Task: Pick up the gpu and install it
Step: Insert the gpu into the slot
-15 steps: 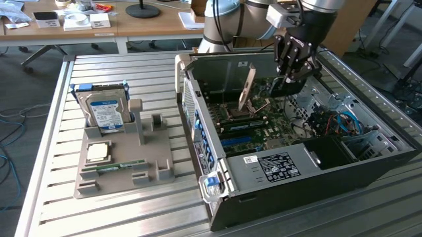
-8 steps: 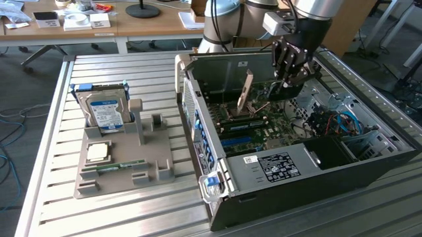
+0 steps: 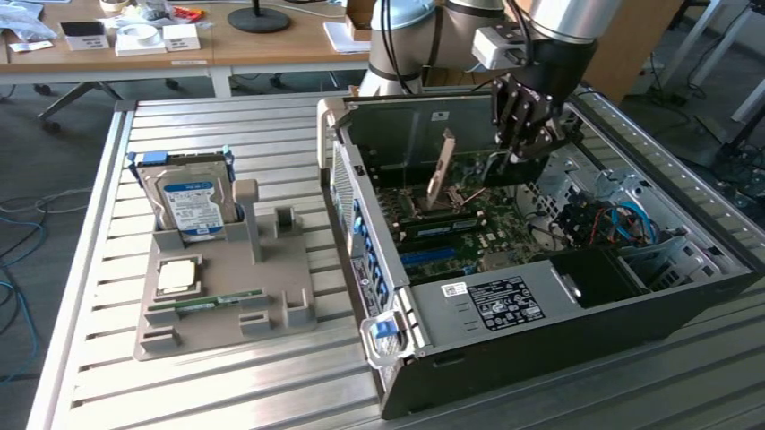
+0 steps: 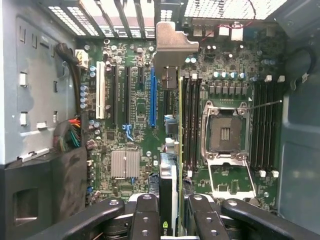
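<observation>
The gpu [image 4: 168,175], a thin dark card with a long silvery metal bracket at one end, is seen edge-on from the wrist, so both faces and the connector edge are hidden. Whether that edge touches any slot cannot be told. The black gripper [image 4: 172,205] is cut off by the frame, but its fingers [image 4: 147,210] stand narrow, pinching the card between them at the end away from the bracket.

In the exterior view the gripper [image 3: 524,154] hangs inside the open dark metal computer case [image 3: 562,331], away from its rear wall. The bracket [image 3: 445,166] stands nearly upright there. The card's dark body is hard to tell from the interior behind it.

Room is tight. Over the green motherboard [image 4: 135,130] the card runs between the long blue expansion slot [image 4: 152,95] and the black memory slots [image 4: 190,125], close to both, its bracket towards the rear wall's slotted openings. The square silver processor socket [image 4: 225,132] lies beyond the memory slots.

The case sits towards the slatted metal table's [image 3: 215,385] edge on the exterior view's right.
</observation>
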`<state>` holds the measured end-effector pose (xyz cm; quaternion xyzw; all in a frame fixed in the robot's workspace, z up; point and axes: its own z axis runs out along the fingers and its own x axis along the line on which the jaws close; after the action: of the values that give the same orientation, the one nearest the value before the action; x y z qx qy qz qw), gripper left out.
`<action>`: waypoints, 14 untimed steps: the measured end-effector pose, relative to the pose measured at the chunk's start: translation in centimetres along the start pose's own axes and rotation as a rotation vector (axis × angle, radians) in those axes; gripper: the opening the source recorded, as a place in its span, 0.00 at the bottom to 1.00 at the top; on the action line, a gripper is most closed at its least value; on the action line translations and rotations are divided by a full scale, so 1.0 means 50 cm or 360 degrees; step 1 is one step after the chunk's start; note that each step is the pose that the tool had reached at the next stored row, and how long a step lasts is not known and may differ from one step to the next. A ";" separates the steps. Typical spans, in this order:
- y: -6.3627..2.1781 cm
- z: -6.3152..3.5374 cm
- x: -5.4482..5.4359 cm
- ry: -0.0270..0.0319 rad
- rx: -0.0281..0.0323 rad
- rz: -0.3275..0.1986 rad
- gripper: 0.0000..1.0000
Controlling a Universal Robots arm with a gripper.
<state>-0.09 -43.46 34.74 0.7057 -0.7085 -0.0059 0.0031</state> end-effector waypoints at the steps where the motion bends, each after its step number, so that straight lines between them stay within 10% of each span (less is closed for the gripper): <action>1: 0.000 0.000 0.000 0.00004 -0.00001 0.0003 0.27; 14: 0.007 0.028 0.001 -0.00005 0.00079 0.0003 0.27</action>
<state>-0.44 -43.50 33.36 0.7049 -0.7093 -0.0043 0.0013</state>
